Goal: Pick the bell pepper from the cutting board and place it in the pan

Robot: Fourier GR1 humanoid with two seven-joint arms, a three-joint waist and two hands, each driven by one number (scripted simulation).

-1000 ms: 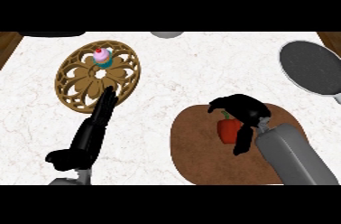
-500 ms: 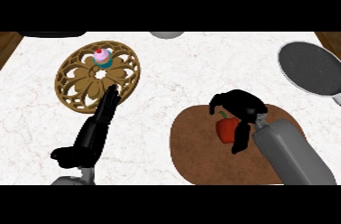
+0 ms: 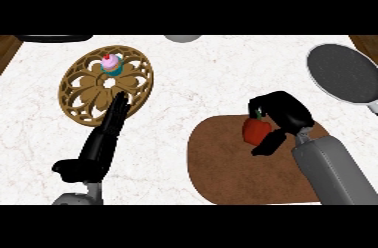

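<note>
In the head view, your right hand [image 3: 288,112] was curled round the pepper [image 3: 255,132], at the far part of the board [image 3: 236,177] and well apart from the pan [image 3: 343,72] at far right. Your left hand [image 3: 100,144] lay open with its fingers straight and its tips over the near rim of the trivet [image 3: 88,87].

Kitchen: marble counter [image 3: 192,97], pan [image 3: 343,74], cutting board [image 3: 229,172].
</note>
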